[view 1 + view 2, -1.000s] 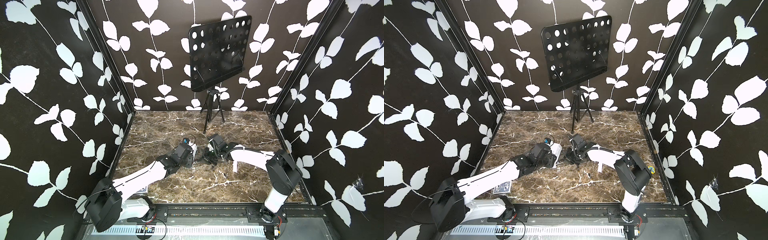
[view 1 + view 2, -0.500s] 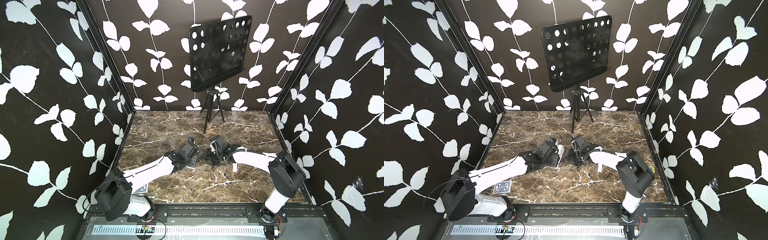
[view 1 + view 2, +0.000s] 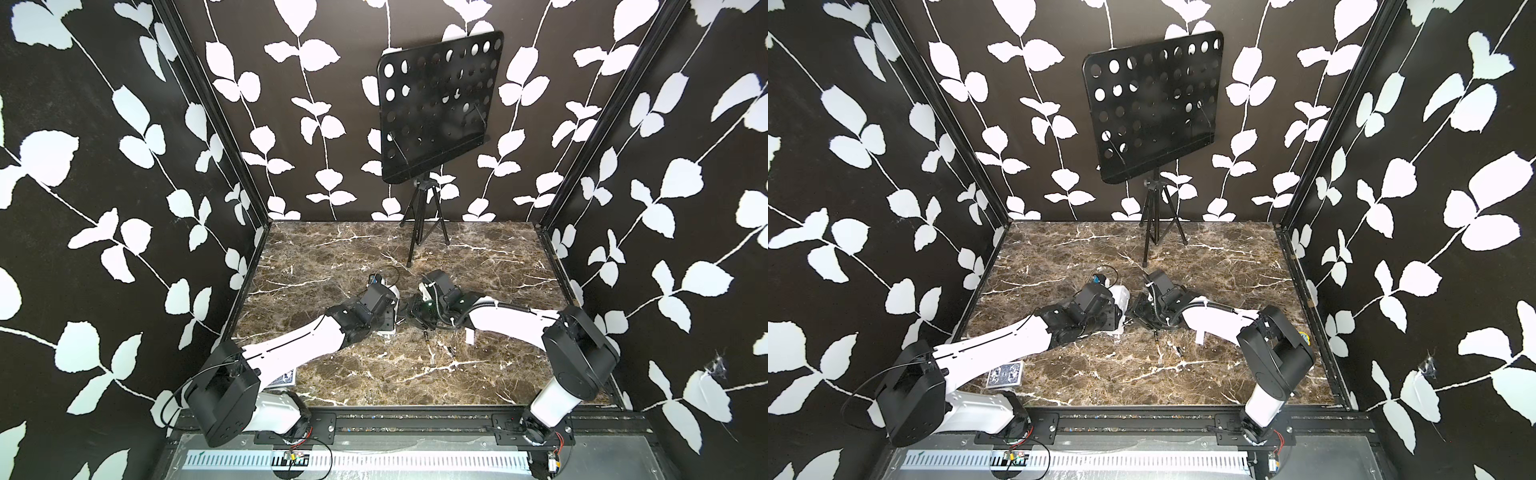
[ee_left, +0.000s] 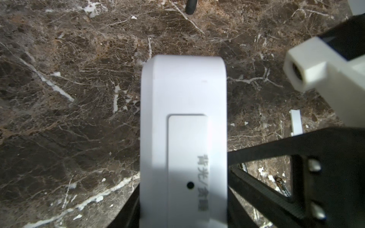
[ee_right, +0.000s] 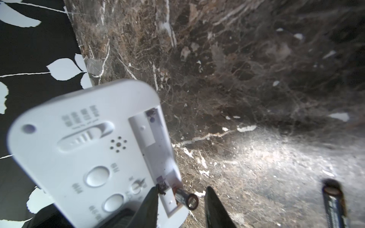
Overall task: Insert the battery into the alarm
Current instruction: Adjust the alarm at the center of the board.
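Left hand grips the alarm; battery sits, seemingly loose, between parted fingers of the right hand.

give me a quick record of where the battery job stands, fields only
alarm: white alarm, its back toward the right wrist camera, held off the marble tabletop
left gripper: shut on alarm
battery compartment: cover off, mostly empty
battery: one end in the compartment's end, other end sticking out, not seated
right gripper: jaws apart on either side of the battery
second battery: lying on the tabletop
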### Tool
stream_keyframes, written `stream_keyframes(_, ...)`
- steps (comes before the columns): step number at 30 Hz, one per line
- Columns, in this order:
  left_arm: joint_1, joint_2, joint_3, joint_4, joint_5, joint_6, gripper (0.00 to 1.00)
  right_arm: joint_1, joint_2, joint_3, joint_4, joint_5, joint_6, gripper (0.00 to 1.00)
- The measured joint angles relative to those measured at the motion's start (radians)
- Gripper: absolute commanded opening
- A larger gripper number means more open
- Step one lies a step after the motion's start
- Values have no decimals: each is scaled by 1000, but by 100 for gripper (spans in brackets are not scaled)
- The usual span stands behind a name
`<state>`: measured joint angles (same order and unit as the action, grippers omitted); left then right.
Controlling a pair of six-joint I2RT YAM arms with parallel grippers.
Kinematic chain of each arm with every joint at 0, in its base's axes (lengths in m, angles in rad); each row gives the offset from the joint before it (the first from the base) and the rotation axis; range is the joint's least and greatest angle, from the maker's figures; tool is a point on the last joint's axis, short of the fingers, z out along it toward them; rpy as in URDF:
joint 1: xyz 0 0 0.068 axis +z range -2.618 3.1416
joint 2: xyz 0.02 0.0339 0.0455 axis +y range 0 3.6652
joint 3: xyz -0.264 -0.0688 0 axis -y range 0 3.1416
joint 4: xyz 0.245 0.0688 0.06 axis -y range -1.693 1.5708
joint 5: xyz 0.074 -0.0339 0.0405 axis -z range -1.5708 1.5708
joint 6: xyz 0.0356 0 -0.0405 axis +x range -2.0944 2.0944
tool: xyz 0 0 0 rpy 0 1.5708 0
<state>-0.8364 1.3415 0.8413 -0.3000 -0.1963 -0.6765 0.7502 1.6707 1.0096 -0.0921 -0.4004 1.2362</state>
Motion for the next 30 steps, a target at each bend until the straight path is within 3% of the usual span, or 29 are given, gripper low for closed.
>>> stream_keyframes(6, 0, 0, -7, 16, 6, -37, 0, 5, 0, 19, -42, 8, -14, 20)
stream_keyframes(15, 1, 0, -45, 76, 30, -104, 0, 9, 18, 83, -146, 23, -48, 6)
stream_keyframes(22, 1, -8, -120, 150, 70, -163, 0, 10, 44, 141, -198, 20, -75, 5)
stream_keyframes(30, 3, -74, -284, 338, 95, -332, 0, 10, 45, 202, -308, 59, -149, 19)
